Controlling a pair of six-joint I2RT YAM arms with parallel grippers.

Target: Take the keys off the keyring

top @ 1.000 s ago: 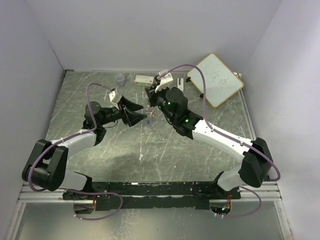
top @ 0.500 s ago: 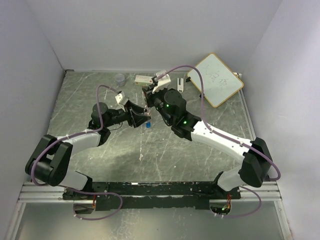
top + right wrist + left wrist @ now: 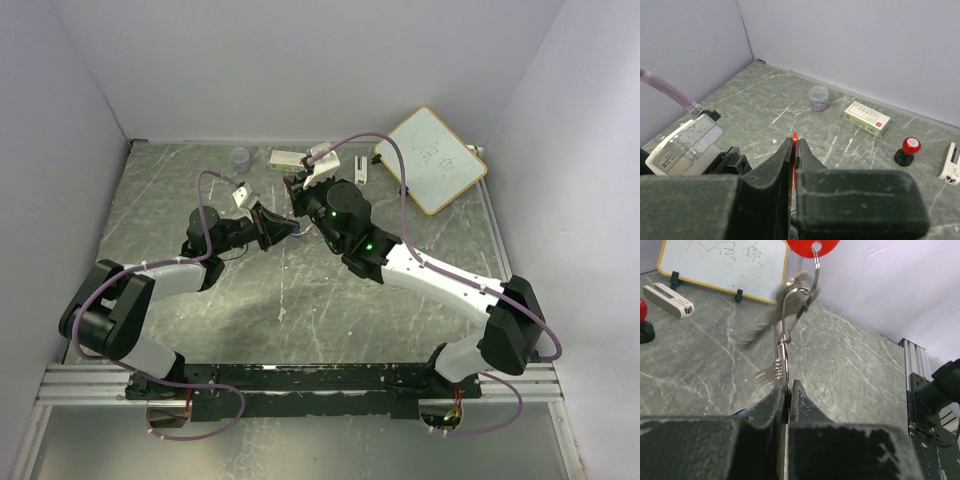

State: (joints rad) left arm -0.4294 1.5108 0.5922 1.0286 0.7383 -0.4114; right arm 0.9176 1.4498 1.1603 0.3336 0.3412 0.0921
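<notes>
My left gripper is shut on the thin silver keyring. The ring runs up from the jaws to the red key head at the top edge of the left wrist view. Blurred silver pieces hang off the ring. A sliver of blue shows beside the left finger; I cannot tell what it is. My right gripper is shut on the red key, with only a thin red edge showing between the fingers. From above, the left gripper and the right gripper meet tip to tip above the table's middle.
A whiteboard leans at the back right. A black stamp with a red top, a small box and a clear jar stand along the back. A white oblong object lies by the board.
My left gripper was open a second ago. It has moved right, up to the right gripper, and closed on the keyring. The right gripper has shifted slightly left, still shut.
</notes>
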